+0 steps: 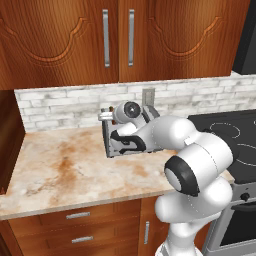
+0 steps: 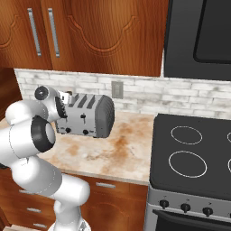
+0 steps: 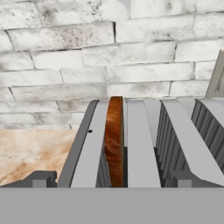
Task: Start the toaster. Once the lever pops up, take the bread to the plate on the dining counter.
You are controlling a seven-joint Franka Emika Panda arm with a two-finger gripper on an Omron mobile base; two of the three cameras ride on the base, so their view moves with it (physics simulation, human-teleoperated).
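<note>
In front of toaster (image 3: 144,144), claw (image 3: 111,180) wide open, empty.

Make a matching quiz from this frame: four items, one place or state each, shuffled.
Items:
1. bread
2. toaster
3. stove
4. tool

Places or states:
A. open, in front of the toaster
B. on the counter, in front of the brick wall
C. standing upright in a toaster slot
D. right of the counter, black top with ring burners

Pairs: 1-C, 2-B, 3-D, 4-A
</note>
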